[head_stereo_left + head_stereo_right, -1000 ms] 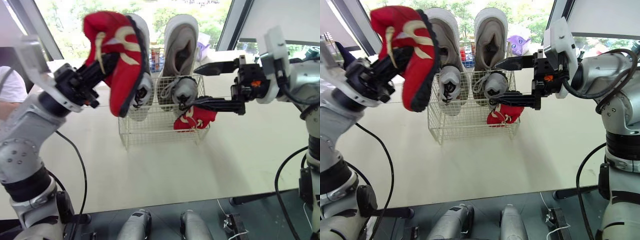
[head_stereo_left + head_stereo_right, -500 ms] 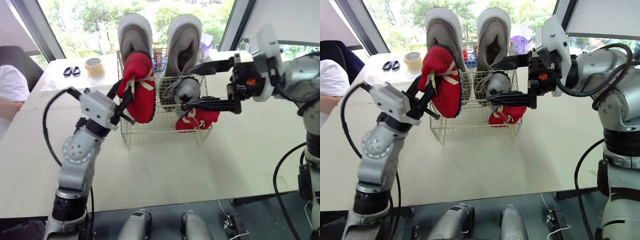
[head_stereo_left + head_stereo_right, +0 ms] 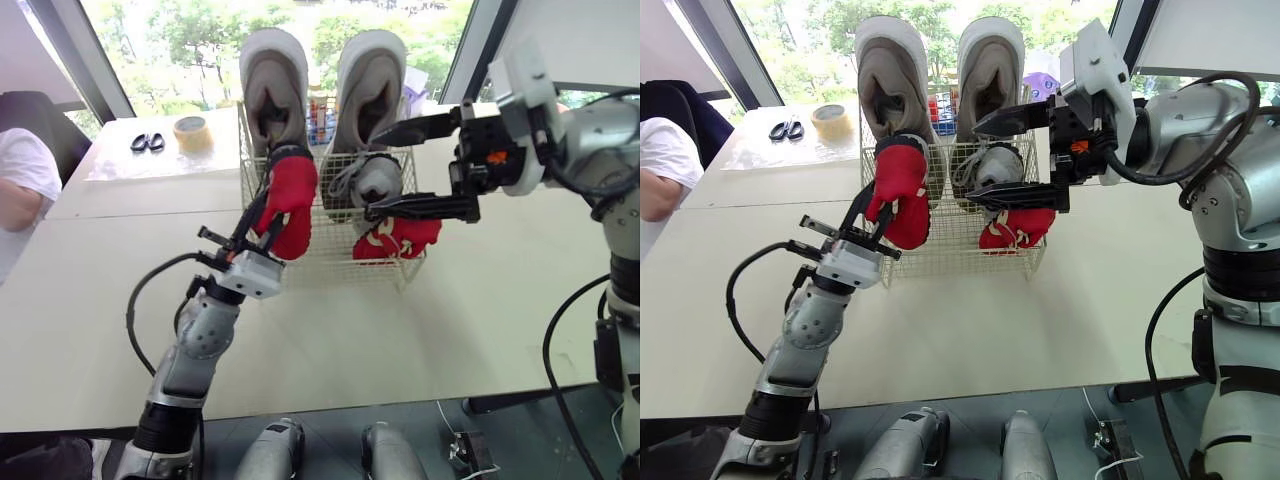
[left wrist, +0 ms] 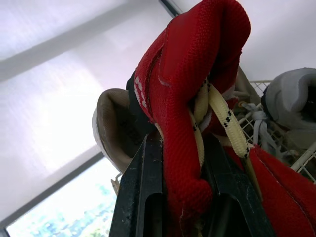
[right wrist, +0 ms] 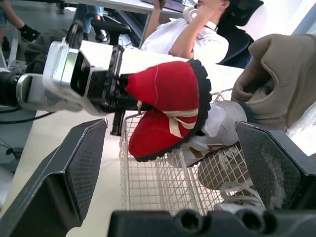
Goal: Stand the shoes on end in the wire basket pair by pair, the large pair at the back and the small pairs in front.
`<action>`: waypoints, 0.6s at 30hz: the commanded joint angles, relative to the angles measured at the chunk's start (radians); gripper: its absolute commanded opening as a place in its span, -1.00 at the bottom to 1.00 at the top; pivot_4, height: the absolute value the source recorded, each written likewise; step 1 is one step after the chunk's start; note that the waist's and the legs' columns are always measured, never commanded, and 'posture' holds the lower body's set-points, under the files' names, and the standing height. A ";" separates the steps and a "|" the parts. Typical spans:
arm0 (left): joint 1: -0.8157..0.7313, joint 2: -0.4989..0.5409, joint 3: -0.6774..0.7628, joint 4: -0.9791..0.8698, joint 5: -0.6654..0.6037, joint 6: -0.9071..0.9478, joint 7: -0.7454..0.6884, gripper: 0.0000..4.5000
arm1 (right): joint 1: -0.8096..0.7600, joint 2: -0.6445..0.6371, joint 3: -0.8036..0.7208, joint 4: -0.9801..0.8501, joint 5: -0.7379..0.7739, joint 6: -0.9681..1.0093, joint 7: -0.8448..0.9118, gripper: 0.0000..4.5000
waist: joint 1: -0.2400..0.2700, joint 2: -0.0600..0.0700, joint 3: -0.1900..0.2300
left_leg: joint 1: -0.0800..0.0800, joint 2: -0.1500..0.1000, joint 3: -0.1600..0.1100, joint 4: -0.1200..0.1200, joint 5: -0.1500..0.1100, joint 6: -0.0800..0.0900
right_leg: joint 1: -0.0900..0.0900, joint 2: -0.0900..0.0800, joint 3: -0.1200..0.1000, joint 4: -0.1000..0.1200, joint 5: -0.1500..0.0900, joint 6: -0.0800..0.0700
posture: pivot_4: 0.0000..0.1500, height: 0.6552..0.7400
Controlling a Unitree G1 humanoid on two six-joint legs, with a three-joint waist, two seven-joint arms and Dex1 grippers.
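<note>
My left gripper (image 3: 262, 218) is shut on a small red shoe (image 3: 288, 200), holding it upright at the front left of the white wire basket (image 3: 330, 262). I cannot tell whether it rests inside. In the left wrist view the red shoe (image 4: 192, 113) is pinched between the black fingers (image 4: 143, 197). Two large beige shoes (image 3: 368, 85) stand on end at the back. A small grey shoe (image 3: 378, 180) stands before them, and a second red shoe (image 3: 402, 238) lies at the front right. My right gripper (image 3: 972, 162) hangs open over the basket's right half, holding nothing.
A tape roll (image 3: 192, 130) and scissors (image 3: 145, 142) lie on the far left of the table. A person in a white shirt (image 3: 20, 180) sits at the left edge. Bare tabletop (image 3: 400, 330) stretches in front of the basket.
My left arm has come down and forward, carrying the red shoe from high on the left to the basket's front left. The right gripper has stayed open in nearly the same place.
</note>
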 commanded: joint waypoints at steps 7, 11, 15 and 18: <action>0.114 -0.027 -0.028 0.107 -0.086 -0.022 0.023 -0.09 | -0.050 0.001 -0.009 0.013 -0.011 -0.009 0.010 1.00 | -0.002 0.005 -0.003 | 0.000 0.000 0.000 0.000 0.000 0.000 | 0.000 0.000 0.000 0.000 0.000 0.000 | 1.00 1.00; 0.168 -0.016 -0.016 0.070 -0.154 -0.003 -0.014 0.79 | -0.041 0.004 -0.015 0.017 -0.014 -0.021 0.020 1.00 | -0.002 0.006 -0.003 | 0.000 0.000 -0.001 0.000 0.000 0.000 | -0.001 0.000 0.000 0.000 0.000 0.000 | 1.00 1.00; 0.260 0.008 -0.012 -0.031 -0.258 0.045 -0.084 0.98 | -0.026 0.015 -0.021 0.020 -0.019 -0.040 0.026 1.00 | -0.004 0.006 -0.003 | 0.000 0.000 -0.001 0.000 0.000 0.000 | 0.000 0.000 0.000 0.000 0.000 0.000 | 1.00 1.00; 0.348 0.049 -0.017 -0.147 -0.409 0.118 -0.182 0.98 | -0.015 0.027 -0.025 0.026 -0.022 -0.061 0.030 1.00 | -0.005 0.006 -0.003 | 0.000 0.001 0.000 -0.001 -0.001 0.001 | -0.001 0.000 0.000 -0.001 0.000 0.000 | 1.00 1.00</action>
